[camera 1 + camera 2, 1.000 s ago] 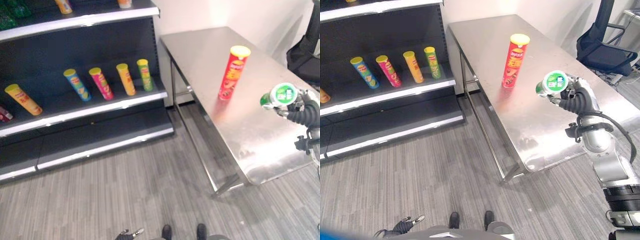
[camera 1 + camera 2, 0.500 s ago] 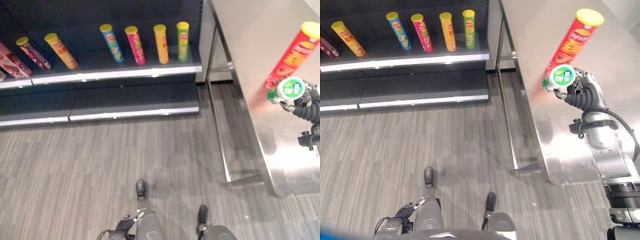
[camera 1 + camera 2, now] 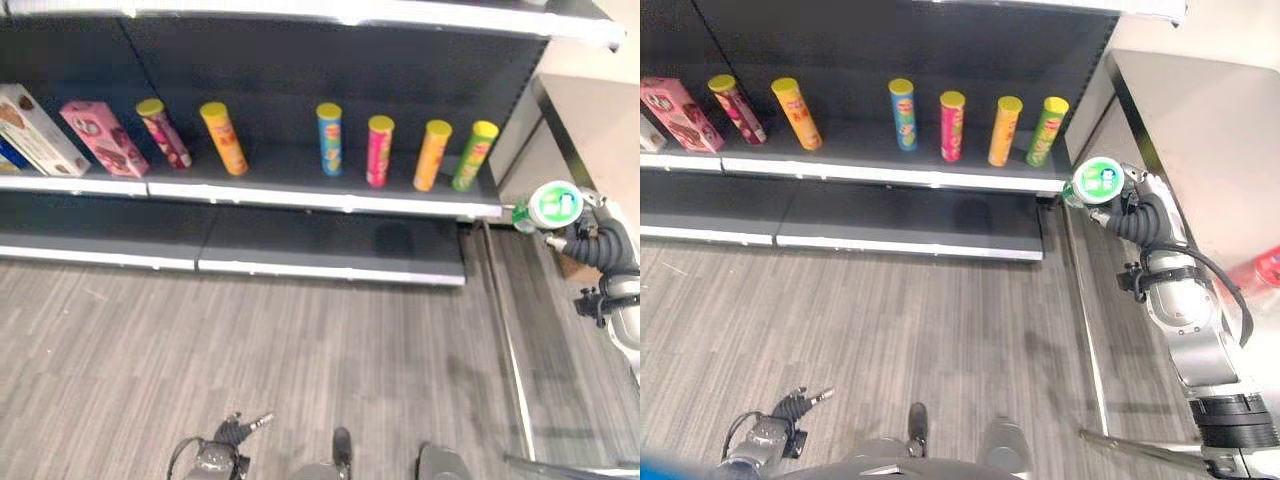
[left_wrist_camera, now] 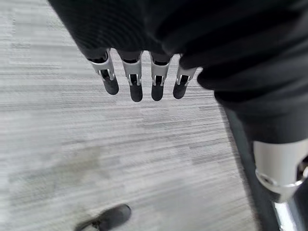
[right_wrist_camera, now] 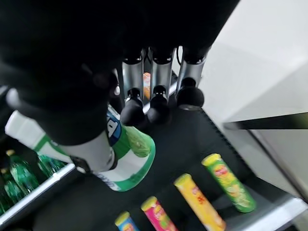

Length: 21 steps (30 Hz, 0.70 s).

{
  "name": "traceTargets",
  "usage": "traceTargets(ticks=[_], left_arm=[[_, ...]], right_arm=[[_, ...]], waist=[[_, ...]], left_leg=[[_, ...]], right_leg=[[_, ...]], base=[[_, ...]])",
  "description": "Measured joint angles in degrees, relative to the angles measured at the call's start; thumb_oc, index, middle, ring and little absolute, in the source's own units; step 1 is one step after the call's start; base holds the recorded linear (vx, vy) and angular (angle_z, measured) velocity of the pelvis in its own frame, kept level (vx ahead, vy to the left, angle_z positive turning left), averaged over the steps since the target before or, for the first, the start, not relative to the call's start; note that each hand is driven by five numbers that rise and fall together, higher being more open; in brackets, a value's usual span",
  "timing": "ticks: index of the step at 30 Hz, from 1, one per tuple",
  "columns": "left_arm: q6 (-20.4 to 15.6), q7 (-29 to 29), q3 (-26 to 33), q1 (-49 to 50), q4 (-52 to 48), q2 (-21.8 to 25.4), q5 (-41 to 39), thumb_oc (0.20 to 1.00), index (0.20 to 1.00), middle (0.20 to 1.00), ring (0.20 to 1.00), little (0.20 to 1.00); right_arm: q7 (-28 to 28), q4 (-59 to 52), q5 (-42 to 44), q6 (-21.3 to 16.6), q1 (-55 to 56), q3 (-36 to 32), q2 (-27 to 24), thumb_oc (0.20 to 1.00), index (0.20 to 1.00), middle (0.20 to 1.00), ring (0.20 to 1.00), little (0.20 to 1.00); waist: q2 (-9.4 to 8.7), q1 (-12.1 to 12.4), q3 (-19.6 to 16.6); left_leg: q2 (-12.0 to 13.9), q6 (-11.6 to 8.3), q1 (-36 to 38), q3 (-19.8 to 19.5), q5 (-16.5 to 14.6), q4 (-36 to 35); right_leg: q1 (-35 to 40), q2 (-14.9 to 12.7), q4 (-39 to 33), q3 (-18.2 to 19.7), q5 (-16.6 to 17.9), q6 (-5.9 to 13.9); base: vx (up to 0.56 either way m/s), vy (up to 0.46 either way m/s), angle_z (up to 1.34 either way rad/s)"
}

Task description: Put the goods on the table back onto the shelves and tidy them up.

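— Green-and-white, that can (image 3: 1098,181)? Where, from the head views?
— In the right hand (image 3: 1130,205), fingers curled round it, raised beside the shelf (image 3: 890,172) end, near the green tube (image 3: 1046,131).
— Right wrist view?
— Same clasp.
— Left wrist view?
— Left hand (image 4: 139,77) hangs relaxed over the floor (image 4: 96,154), fingers straight.

Right hand (image 3: 1137,205) raised at the robot's right side, fingers curled closed in a grip, left hand (image 4: 144,72) hanging low, fingers straight
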Motion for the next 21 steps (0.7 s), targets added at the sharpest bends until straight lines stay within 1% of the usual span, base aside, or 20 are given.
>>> traceTargets(ticks=[1, 2, 3, 4, 5, 6, 7, 8, 9, 11, 12, 13, 14, 15, 16, 17, 18, 19, 20, 21], left_arm=[[0.1, -0.4, 0.3, 0.3, 0.0, -0.3, 0.2, 1.0, 1.0, 1.0, 1.0, 1.0], [0.0, -0.8, 0.4, 0.4, 0.1, -0.6, 0.3, 1.0, 1.0, 1.0, 1.0, 1.0], [-0.1, -1.3, 0.4, 0.2, 0.1, -0.8, 0.5, 1.0, 1.0, 1.0, 1.0, 1.0], [-0.1, -1.9, 0.4, 0.9, 0.0, -1.1, 1.8, 1.0, 1.0, 1.0, 1.0, 1.0], [-0.2, -2.2, 0.3, 2.2, -1.1, -1.4, 2.3, 1.0, 1.0, 1.0, 1.0, 1.0], [-0.1, -2.5, -0.7, 5.1, -4.6, -1.9, 2.5, 1.0, 1.0, 1.0, 1.0, 1.0], [-0.2, -2.9, -0.8, 6.1, -5.5, -1.9, 2.6, 1.0, 1.0, 1.0, 1.0, 1.0], [-0.1, -3.2, -0.8, 6.5, -5.5, -1.9, 2.7, 1.0, 1.0, 1.0, 1.0, 1.0], [-0.1, -3.6, -1.0, 7.0, -6.2, -1.9, 3.9, 1.0, 1.0, 1.0, 1.0, 1.0], [-0.4, -3.9, -1.0, 7.2, -8.2, -1.9, 4.6, 1.0, 1.0, 1.0, 1.0, 1.0], [-0.8, -4.0, -1.0, 7.2, -9.0, -1.9, 4.7, 1.0, 1.0, 1.0, 1.0, 1.0], [-0.9, -4.1, -1.2, 7.2, -9.7, -2.1, 4.7, 1.0, 1.0, 1.0, 1.0, 1.0], [-1.5, -4.3, -1.3, 7.1, -10.3, -2.2, 4.7, 1.0, 1.0, 1.0, 1.0, 1.0], [-1.8, -4.5, -1.3, 7.2, -10.8, -2.3, 4.7, 1.0, 1.0, 1.0, 1.0, 1.0], [-1.9, -4.7, -1.2, 7.0, -11.0, -2.3, 4.7, 1.0, 1.0, 1.0, 1.0, 1.0], [-1.9, -5.0, -0.9, 7.0, -10.8, -2.3, 4.7, 1.0, 1.0, 1.0, 1.0, 1.0], [-2.0, -5.0, -0.5, 7.2, -10.7, -2.4, 4.7, 1.0, 1.0, 1.0, 1.0, 1.0], [-2.0, -5.0, 0.0, 7.4, -10.7, -2.3, 4.7, 1.0, 1.0, 1.0, 1.0, 1.0], [-2.0, -5.0, 0.1, 7.5, -10.7, -2.2, 4.7, 1.0, 1.0, 1.0, 1.0, 1.0], [-2.1, -5.3, 2.1, 7.9, -10.8, -2.0, 4.7, 1.0, 1.0, 1.0, 1.0, 1.0]], right_arm=[[0.0, 0.0, 0.0, 0.0, 1.0, -0.1, -0.2, 0.2, 0.2, 0.2, 0.2, 0.2], [0.0, 0.1, 0.0, 0.0, 1.6, -0.2, -0.6, 0.2, 0.2, 0.2, 0.2, 0.2], [0.1, 0.3, 0.0, 0.0, 1.8, -0.3, -0.9, 0.2, 0.2, 0.2, 0.2, 0.2], [0.0, 0.3, 0.0, -0.1, 2.7, -1.3, -0.7, 0.2, 0.2, 0.2, 0.2, 0.2], [0.0, 0.4, 0.0, -0.1, 3.1, -2.6, -0.6, 0.2, 0.2, 0.2, 0.2, 0.2], [-0.1, 0.4, 0.0, -0.2, 4.3, -5.4, -0.6, 0.2, 0.2, 0.2, 0.2, 0.2], [-0.1, 0.4, 0.0, -0.2, 5.5, -7.1, -0.8, 0.2, 0.2, 0.2, 0.2, 0.2], [-0.2, 0.6, 0.0, -0.2, 6.9, -8.2, -1.4, 0.2, 0.2, 0.2, 0.2, 0.2], [-0.1, 0.7, 0.1, -0.2, 6.9, -8.7, -1.8, 0.2, 0.2, 0.2, 0.2, 0.2], [0.0, 1.2, 0.1, -0.2, 7.1, -9.3, -3.5, 0.2, 0.2, 0.2, 0.2, 0.2], [0.0, 2.0, 0.2, -0.3, 6.8, -9.6, -4.3, 0.2, 0.2, 0.2, 0.2, 0.2], [0.0, 2.8, 0.4, -0.2, 6.5, -9.8, -4.5, 0.2, 0.2, 0.2, 0.2, 0.2], [0.0, 2.4, 0.6, -0.8, 6.2, -10.6, -5.1, 0.2, 0.2, 0.2, 0.2, 0.2], [0.0, 2.4, 0.6, -1.5, 6.1, -11.1, -5.6, 0.2, 0.2, 0.2, 0.2, 0.2], [0.2, 2.5, 0.6, -1.7, 6.1, -12.1, -6.5, 0.2, 0.2, 0.2, 0.2, 0.2], [0.6, 2.5, 0.6, -1.8, 6.7, -13.5, -7.3, 0.2, 0.2, 0.2, 0.2, 0.2], [0.8, 2.5, 0.6, -1.8, 6.8, -14.3, -8.0, 0.2, 0.2, 0.2, 0.2, 0.2], [0.8, 2.3, 0.6, -2.0, 6.9, -15.3, -8.7, 0.2, 0.2, 0.2, 0.2, 0.2], [0.8, 2.1, 0.7, -2.4, 7.0, -16.1, -8.8, 0.2, 0.2, 0.2, 0.2, 0.2], [0.9, 2.0, 0.7, -2.7, 6.7, -16.0, -8.9, 0.2, 0.2, 0.2, 0.2, 0.2]], waist=[[0.05, -1.6, 0.1], [-0.93, -2.3, 0.1], [-2.84, -2.5, 0.3], [-4.66, -3.3, 0.4], [-5.64, -3.7, 0.4], [-4.88, -3.9, 0.0], [-4.62, -4.1, 0.0], [-4.68, -3.9, 0.0], [-3.64, -3.9, -0.1], [-2.69, -4.4, -0.1], [-2.37, -4.3, 0.0], [-1.74, -4.2, 0.0], [-1.79, -3.9, 0.1], [-1.6, -3.9, 0.1], [-1.24, -4.1, 0.1], [-1.27, -4.3, 0.1], [-1.33, -4.4, 0.1], [-1.47, -4.4, 0.2], [-1.53, -4.2, 0.2], [-2.62, -3.9, 1.0]], left_leg=[[-0.3, -0.93, 0.9, -1.9, 0.9, -0.6], [-1.2, -0.87, 1.9, -2.3, 0.8, -1.1], [-3.1, -1.12, 3.5, -3.8, -0.5, -1.3], [-5.3, -0.03, 5.3, -5.6, -1.9, -1.6], [-6.5, 0.59, 7.3, -7.0, -3.0, -1.6], [-6.4, 0.48, 9.3, -8.8, -5.1, -1.4], [-6.5, 0.0, 10.5, -10.0, -5.9, -1.3], [-6.7, -1.01, 12.2, -11.1, -7.2, -1.3], [-5.6, -2.34, 12.4, -10.9, -8.0, -0.8], [-4.1, -3.92, 13.4, -9.8, -8.8, -0.2], [-2.8, -4.93, 14.9, -9.0, -9.4, 0.0], [-1.4, -5.53, 16.4, -8.2, -9.8, 0.2], [-0.6, -5.93, 16.1, -6.4, -10.0, 2.1], [-0.1, -6.33, 16.3, -6.0, -9.7, 2.4], [0.9, -7.13, 16.3, -6.6, -9.5, 3.4], [1.6, -8.25, 16.3, -6.7, -9.5, 5.4], [1.7, -9.98, 15.9, -6.4, -9.5, 7.5], [1.7, -12.15, 14.5, -6.1, -10.7, 11.4], [1.7, -12.99, 13.2, -5.9, -11.2, 13.6], [0.1, -15.13, 8.8, -5.8, -10.1, 24.1]], right_leg=[[-1.2, 1.5, -4.8, -0.4, 2.4, 0.33], [-2.5, 1.6, -5.6, -0.6, 4.0, 0.04], [-4.0, 1.6, -7.2, -0.5, 5.8, 0.98], [-4.3, 0.7, -11.4, -0.5, 7.4, 2.02], [-5.0, 0.4, -12.8, -1.9, 7.8, 1.99], [-4.6, 0.5, -14.1, -4.6, 8.8, 2.0], [-2.9, -0.3, -14.0, -6.1, 8.6, 2.3], [-0.8, -1.1, -13.8, -7.2, 10.2, 2.22], [-0.6, -0.7, -13.4, -8.4, 13.2, 1.36], [0.5, 0.9, -13.2, -7.9, 17.1, -2.94], [2.1, 2.1, -13.2, -8.0, 19.5, -5.57], [4.1, 3.6, -13.6, -8.4, 19.0, -6.66], [5.6, 4.4, -14.1, -8.5, 18.2, -8.13], [6.1, 4.8, -14.3, -8.8, 17.7, -8.83], [7.1, 5.6, -14.7, -9.7, 16.8, -9.91], [8.4, 5.9, -14.9, -10.5, 15.7, -10.19], [9.3, 6.0, -14.9, -10.8, 15.0, -10.55], [10.1, 5.9, -14.9, -11.1, 14.5, -10.63], [10.4, 6.1, -14.9, -11.1, 14.1, -10.79], [10.7, 6.0, -14.9, -10.9, 14.0, -11.12]], base=[[0.3, 0.08, 1.01], [0.26, 0.058, 0.91], [0.27, 0.039, 0.89], [0.25, 0.015, 1.02], [0.32, -0.019, 1.07], [0.29, -0.039, 0.86], [0.27, -0.057, 0.72], [0.22, -0.066, 0.53], [0.22, -0.072, 0.51], [0.24, -0.085, 0.44], [0.21, -0.084, 0.32], [0.17, -0.078, 0.25], [0.28, -0.164, 0.15], [0.26, -0.168, 0.2], [0.28, -0.202, 0.29], [0.16, -0.118, 0.35], [0.12, -0.105, 0.3], [0.05, -0.087, 0.17], [0.03, -0.084, 0.11], [0.03, -0.131, -0.11]])
